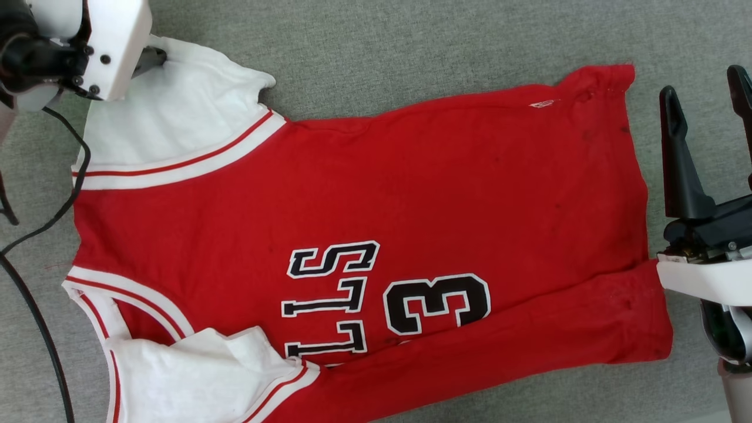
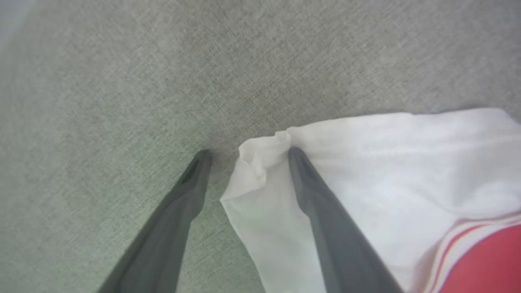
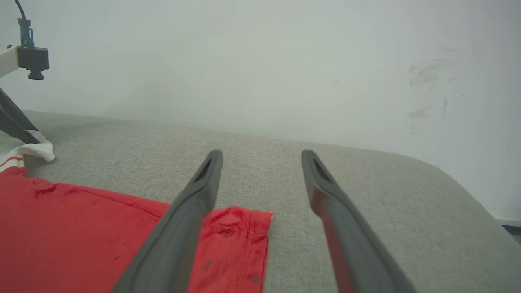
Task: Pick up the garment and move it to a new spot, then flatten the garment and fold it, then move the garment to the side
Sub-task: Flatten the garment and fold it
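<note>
The red garment point(image 1: 411, 188) lies spread on the grey fabric surface point(image 1: 411, 41), collar end to the left, hem to the right. Its near long side is folded over, hiding part of the black print point(image 1: 382, 299). My left gripper point(image 2: 248, 152) is open at the far white sleeve point(image 1: 170, 117): one finger point(image 2: 313, 191) rests on the sleeve's corner point(image 2: 260, 171), the other on bare surface. Its white wrist housing point(image 1: 111, 41) covers that spot in the head view. My right gripper point(image 1: 704, 82) stands open beside the hem, over bare surface, holding nothing.
A black cable point(image 1: 35, 305) runs down the left side of the surface. A pale wall point(image 3: 260, 61) rises behind the surface's far edge. The surface rounds off at its right end point(image 3: 468, 191). The near white sleeve point(image 1: 200, 376) lies crumpled at the lower left.
</note>
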